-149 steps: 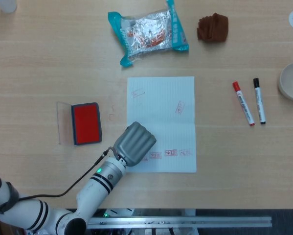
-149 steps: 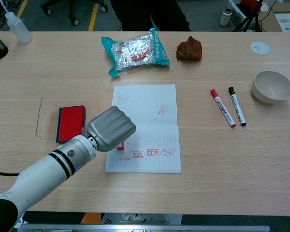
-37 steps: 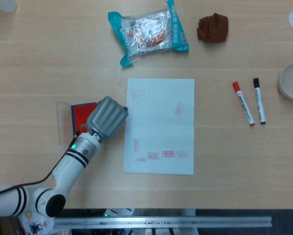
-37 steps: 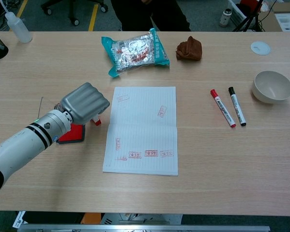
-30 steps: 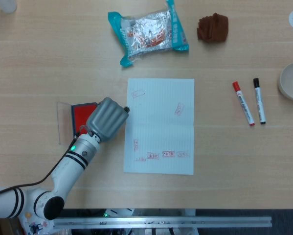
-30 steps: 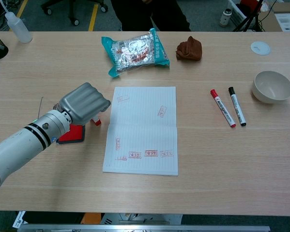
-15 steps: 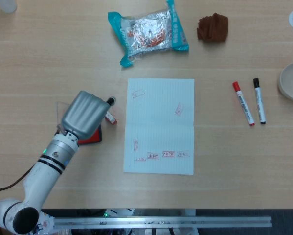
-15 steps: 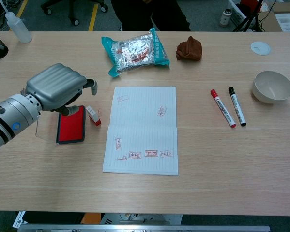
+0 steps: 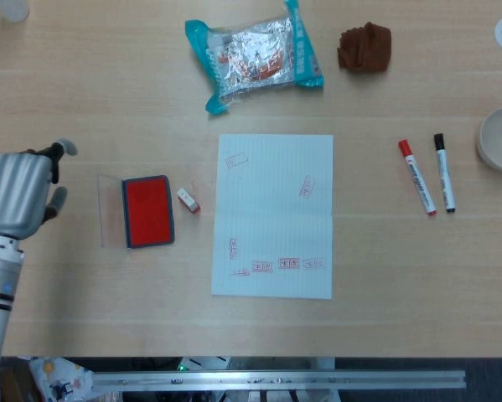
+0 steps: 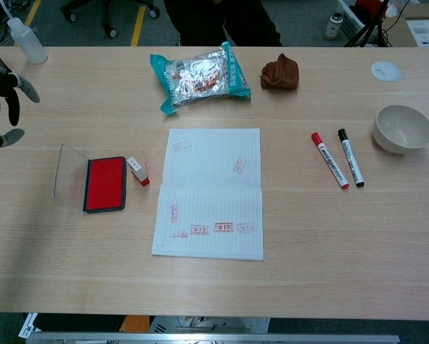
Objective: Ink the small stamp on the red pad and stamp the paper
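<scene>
One hand (image 9: 16, 194) in view, the left, empty, fingers spread | stamp (image 9: 188, 200) lay right of it (beside pad (image 9: 147, 210)) | paper (image 9: 274, 215) beyond, seemingly finished

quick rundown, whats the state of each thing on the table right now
small stamp: lying on the table between pad and paper, not held
red pad: open, clear lid tilted up to its left
paper: flat, creased across the middle, several red prints
left hand: empty, fingers apart, off to the left
red marker: capped, lying flat
black marker: capped, lying flat
bowl: upright
snack bag: lying flat
</scene>
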`<state>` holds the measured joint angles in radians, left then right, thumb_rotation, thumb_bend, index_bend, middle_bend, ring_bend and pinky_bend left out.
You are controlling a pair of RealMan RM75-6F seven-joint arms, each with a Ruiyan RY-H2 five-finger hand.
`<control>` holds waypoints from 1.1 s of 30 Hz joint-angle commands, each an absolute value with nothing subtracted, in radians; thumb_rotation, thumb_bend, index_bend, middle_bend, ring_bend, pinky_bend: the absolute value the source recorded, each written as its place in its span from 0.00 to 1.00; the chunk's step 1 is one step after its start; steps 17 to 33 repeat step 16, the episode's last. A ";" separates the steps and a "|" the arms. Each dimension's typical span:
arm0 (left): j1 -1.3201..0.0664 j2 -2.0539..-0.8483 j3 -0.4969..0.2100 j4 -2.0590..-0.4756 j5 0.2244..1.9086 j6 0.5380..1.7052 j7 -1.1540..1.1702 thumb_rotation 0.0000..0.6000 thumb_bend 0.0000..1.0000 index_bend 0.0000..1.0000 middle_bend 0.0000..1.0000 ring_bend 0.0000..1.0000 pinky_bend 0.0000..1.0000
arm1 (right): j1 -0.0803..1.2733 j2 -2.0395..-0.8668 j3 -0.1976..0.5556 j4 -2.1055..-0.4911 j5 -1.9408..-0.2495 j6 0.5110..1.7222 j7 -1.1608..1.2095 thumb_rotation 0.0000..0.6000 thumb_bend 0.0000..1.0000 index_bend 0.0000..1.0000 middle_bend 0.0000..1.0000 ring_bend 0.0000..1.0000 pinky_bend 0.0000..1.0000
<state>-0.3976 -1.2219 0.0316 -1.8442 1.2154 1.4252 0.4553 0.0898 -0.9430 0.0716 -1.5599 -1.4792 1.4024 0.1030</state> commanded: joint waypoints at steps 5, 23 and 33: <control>-0.258 -1.209 0.070 -1.726 1.311 1.560 0.305 1.00 0.27 0.38 0.57 0.61 0.91 | 0.086 -0.970 0.059 -1.548 -1.499 1.417 0.086 1.00 0.20 0.24 0.36 0.29 0.30; -0.139 -1.171 0.107 -1.719 1.391 1.634 0.273 1.00 0.27 0.39 0.57 0.61 0.91 | 0.073 -0.981 0.052 -1.553 -1.508 1.444 0.061 1.00 0.20 0.24 0.36 0.29 0.30; -0.139 -1.171 0.107 -1.719 1.391 1.634 0.273 1.00 0.27 0.39 0.57 0.61 0.91 | 0.073 -0.981 0.052 -1.553 -1.508 1.444 0.061 1.00 0.20 0.24 0.36 0.29 0.30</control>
